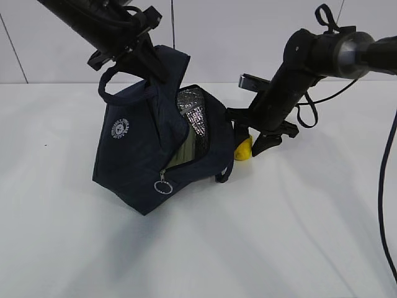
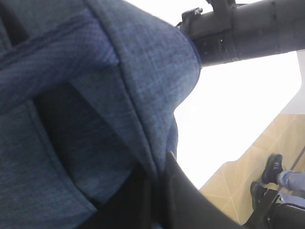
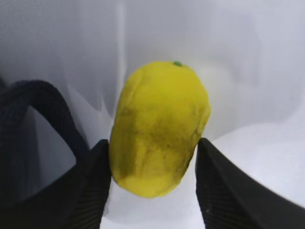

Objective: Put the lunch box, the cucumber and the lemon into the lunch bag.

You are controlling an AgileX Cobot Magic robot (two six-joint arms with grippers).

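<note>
The dark navy lunch bag [image 1: 133,155] stands tilted on the white table with its zipper open and the silvery lining showing. My left gripper [image 1: 149,59] is shut on the bag's top fabric by a handle and holds it up; in the left wrist view [image 2: 159,167] the blue cloth [image 2: 95,95] fills the left part of the frame. A pale green lid of the lunch box [image 1: 184,158] shows inside the opening. The yellow lemon [image 1: 244,149] lies on the table just right of the bag. My right gripper [image 1: 263,144] is part open round the lemon [image 3: 159,129], a finger on each side [image 3: 150,160]. The cucumber is hidden.
The zipper's ring pull [image 1: 162,187] hangs at the bag's front. A loop handle [image 3: 33,114] lies left of the lemon. The right arm [image 2: 248,28] reaches down beside the bag. The table's edge and a tan floor [image 2: 248,167] show beyond it.
</note>
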